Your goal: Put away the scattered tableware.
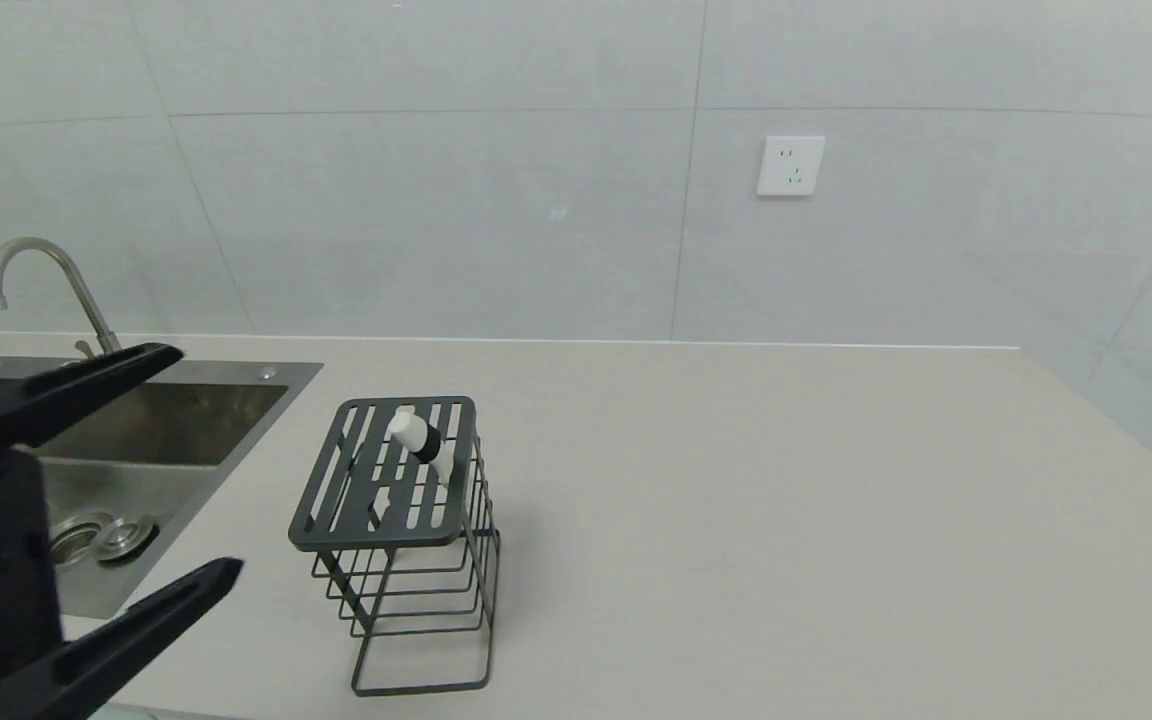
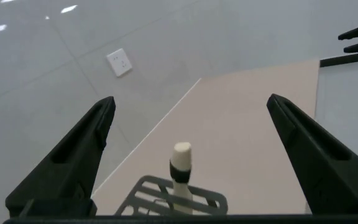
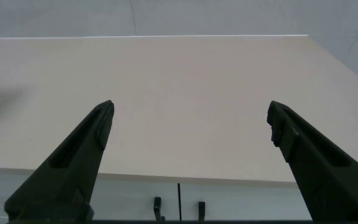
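White-handled utensil (image 1: 416, 437) leans left in the rack (image 1: 376, 538), right of the wide-open left gripper (image 1: 211, 460), the nearer one; right gripper (image 3: 191, 109) also gapes

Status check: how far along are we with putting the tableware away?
Done: one white-handled utensil stands in a slot of the black rack. In hand: nothing; the left pincer and right pincer are both open and empty. Left: probably little, since the rack is the one thing standing on the counter.

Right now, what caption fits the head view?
Open left claw near a rack holding one utensil, by the sink.
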Tool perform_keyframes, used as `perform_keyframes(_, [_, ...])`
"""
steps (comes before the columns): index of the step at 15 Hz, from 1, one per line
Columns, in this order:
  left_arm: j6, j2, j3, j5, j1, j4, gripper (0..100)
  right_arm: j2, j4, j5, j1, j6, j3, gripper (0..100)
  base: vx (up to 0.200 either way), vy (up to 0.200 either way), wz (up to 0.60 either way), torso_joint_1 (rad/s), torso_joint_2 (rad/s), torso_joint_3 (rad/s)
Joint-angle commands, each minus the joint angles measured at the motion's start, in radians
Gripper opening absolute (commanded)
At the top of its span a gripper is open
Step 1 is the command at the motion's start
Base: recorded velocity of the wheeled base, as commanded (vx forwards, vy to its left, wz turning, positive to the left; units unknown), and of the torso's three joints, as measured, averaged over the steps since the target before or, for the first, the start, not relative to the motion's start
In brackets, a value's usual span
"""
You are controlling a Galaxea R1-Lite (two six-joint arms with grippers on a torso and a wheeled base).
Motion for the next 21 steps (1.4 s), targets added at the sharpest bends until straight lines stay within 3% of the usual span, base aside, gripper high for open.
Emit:
perform_keyframes(1, [-0.033,-0.276,0.068,0.057,0.049,0.003,100,0.001,0.0,0.001,0.0,0.0,0.0,100,0.0,0.0,0.0,0.0,0.0,0.0])
perform_keyframes(2, [-0.11,-0.513,0.068,0.143,0.052,0.132,100,0.001,0.0,0.001,0.0,-0.001,0.0,100,0.0,0.0,0.0,0.0,0.0,0.0])
perform_keyframes(3, [-0.133,-0.63,0.066,0.158,0.05,0.246,100,0.001,0.0,0.001,0.0,-0.001,0.0,100,0.0,0.0,0.0,0.0,0.0,0.0])
perform_keyframes(4, [-0.153,-0.786,0.062,0.158,0.05,0.428,100,0.001,0.0,0.001,0.0,-0.001,0.0,100,0.0,0.0,0.0,0.0,0.0,0.0])
perform_keyframes(5, [-0.161,-0.854,0.051,0.158,0.049,0.526,100,0.001,0.0,0.001,0.0,-0.001,0.0,100,0.0,0.0,0.0,0.0,0.0,0.0])
perform_keyframes(6, [-0.164,-1.013,-0.004,0.16,0.049,0.802,100,0.001,0.0,0.001,0.0,-0.001,0.0,100,0.0,0.0,0.0,0.0,0.0,0.0])
perform_keyframes(7, [-0.145,-1.072,-0.034,0.161,0.05,0.928,100,0.001,0.0,0.001,0.0,-0.001,0.0,100,0.0,0.0,0.0,0.0,0.0,0.0])
perform_keyframes(10, [-0.122,-1.061,-0.001,0.212,0.052,0.936,100,0.001,0.0,0.001,0.0,-0.001,0.0,100,0.0,0.0,0.0,0.0,0.0,0.0])
perform_keyframes(12, [-0.113,-1.07,0.055,0.428,0.084,1.098,100,0.001,0.0,0.001,0.0,0.0,0.0,100,0.0,0.0,0.0,0.0,0.0,0.0])
perform_keyframes(13, [-0.101,-1.078,0.068,0.459,0.093,1.166,100,0.001,0.0,0.001,0.0,0.0,0.0,100,0.0,0.0,0.0,0.0,0.0,0.0])
perform_keyframes(15, [-0.052,-1.153,0.068,0.504,0.138,1.355,100,0.001,0.0,0.001,0.0,0.0,0.0,100,0.0,0.0,0.0,0.0,0.0,0.0])
perform_keyframes(16, [0.04,-1.15,0.068,0.553,0.136,1.488,100,0.001,0.0,0.001,0.0,0.0,0.0,100,0.0,0.0,0.0,0.0,0.0,0.0])
perform_keyframes(17, [0.049,-1.153,0.068,0.626,0.136,1.528,100,0.001,0.0,-0.001,0.0,-0.001,0.0,100,0.0,0.0,0.0,0.0,0.0,0.0])
perform_keyframes(19, [0.031,-1.153,0.068,0.735,0.136,1.54,100,0.001,0.002,-0.001,0.0,-0.001,0.0,100,0.0,0.0,0.0,0.0,0.0,0.0])
perform_keyframes(20, [0.016,-1.153,0.068,0.761,0.136,1.556,100,0.001,0.002,-0.002,0.0,0.0,0.0,100,0.0,0.0,0.0,0.0,0.0,0.0])
perform_keyframes(21, [-0.024,-1.153,0.068,0.801,0.136,1.562,100,0.001,0.002,-0.002,0.0,0.0,0.0,100,0.0,0.0,0.0,0.0,0.0,0.0])
